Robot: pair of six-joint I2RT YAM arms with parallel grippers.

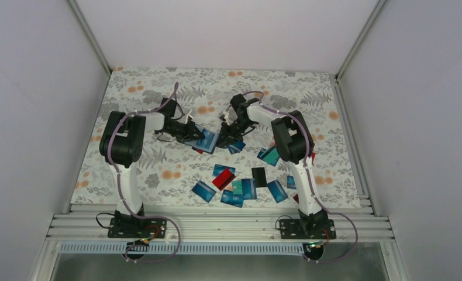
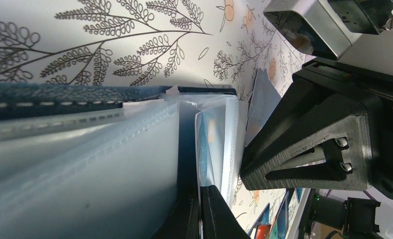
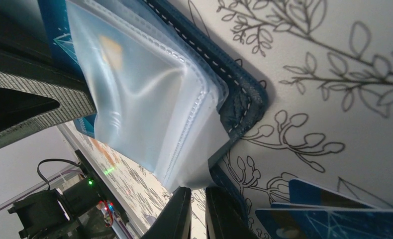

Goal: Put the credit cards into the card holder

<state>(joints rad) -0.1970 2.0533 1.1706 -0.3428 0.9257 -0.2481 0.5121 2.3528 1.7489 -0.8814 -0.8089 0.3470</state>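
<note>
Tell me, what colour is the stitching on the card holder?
The stitching is white, on the dark navy card holder; clearest in the right wrist view.

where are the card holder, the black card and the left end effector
card holder (image 3: 245, 98), right wrist view, on its stitched navy corner
black card (image 1: 259, 176), top view, on its middle
left end effector (image 2: 200, 215), left wrist view, between its shut fingertips

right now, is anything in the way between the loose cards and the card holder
Nothing lies between the credit cards and the card holder. But the left gripper and right gripper are both shut on its clear sleeves, crowding the opening.
</note>
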